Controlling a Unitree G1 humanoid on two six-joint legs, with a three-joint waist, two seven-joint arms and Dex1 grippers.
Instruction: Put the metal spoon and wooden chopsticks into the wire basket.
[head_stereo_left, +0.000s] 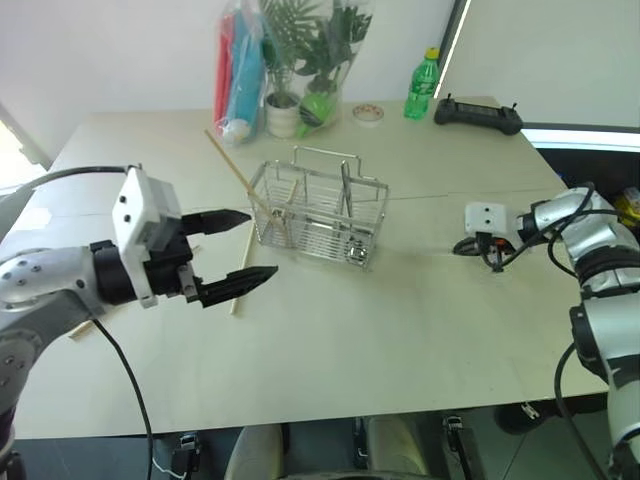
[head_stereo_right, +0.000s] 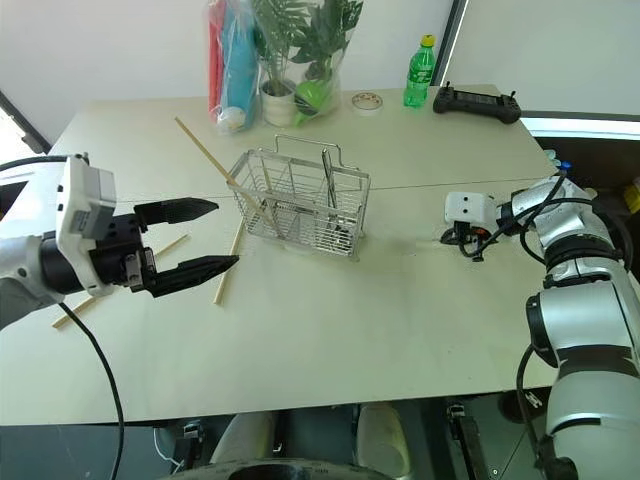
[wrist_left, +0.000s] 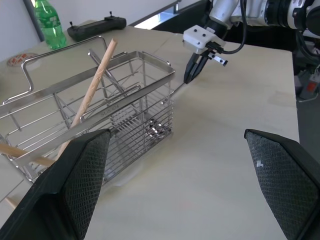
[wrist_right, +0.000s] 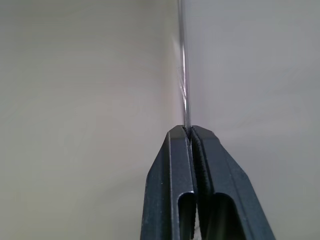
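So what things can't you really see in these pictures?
- The metal spoon: the right wrist view shows a thin shiny handle pinched in the right gripper; its bowl is cut off by the picture's edge.
- Head views: the handle is too thin to make out by the right gripper.
- Wire basket: its wires hide whether the chopsticks leaning in it reach the bottom.
- Left gripper, open, covers part of a chopstick on the table.

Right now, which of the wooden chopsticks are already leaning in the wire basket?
The long chopstick angled over the wire basket's left rim, its end inside. A second one also leans inside the basket. The other two lie flat on the table beside it.
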